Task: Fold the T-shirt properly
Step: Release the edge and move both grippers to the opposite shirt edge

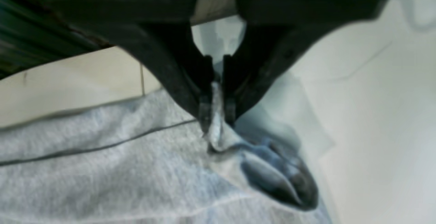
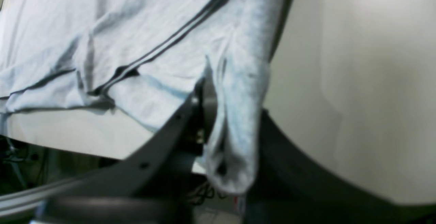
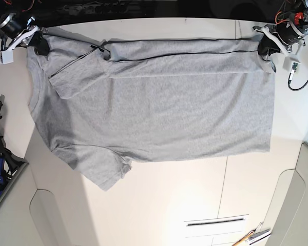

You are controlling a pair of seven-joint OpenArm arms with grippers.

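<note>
We see the T-shirt [image 3: 159, 107] spread across the white table [image 3: 195, 195], plain grey side up, with its neck toward the left edge of the base view and its bottom hem toward the right. The far long edge has been turned over onto the body, so a dark-edged hem line runs along the top of the cloth. One short sleeve [image 3: 105, 171] sticks out toward the near side, lying flat on the table.

In the base view our left gripper [image 3: 267, 49] sits at the far right corner of the shirt, at the hem end of the folded strip. From the left wrist camera we see its black fingers [image 1: 204, 108] pressed together on a thin pinch of grey fabric [image 1: 215, 115], which hangs down from the tips into a bunched fold above the table.

Our right gripper [image 3: 39, 45] is at the far left corner, by the shoulder and collar end. In the right wrist view a thick roll of the grey cloth [image 2: 238, 115] passes between the dark fingers [image 2: 204, 108] and droops past them, so this gripper is clamped on the shirt as well. The rest of the garment stretches away from it, creased, with the double dark hem line [image 2: 170, 43] running diagonally.

Some tools [image 3: 251, 237] lie at the near edge of the table, well apart from the shirt.
</note>
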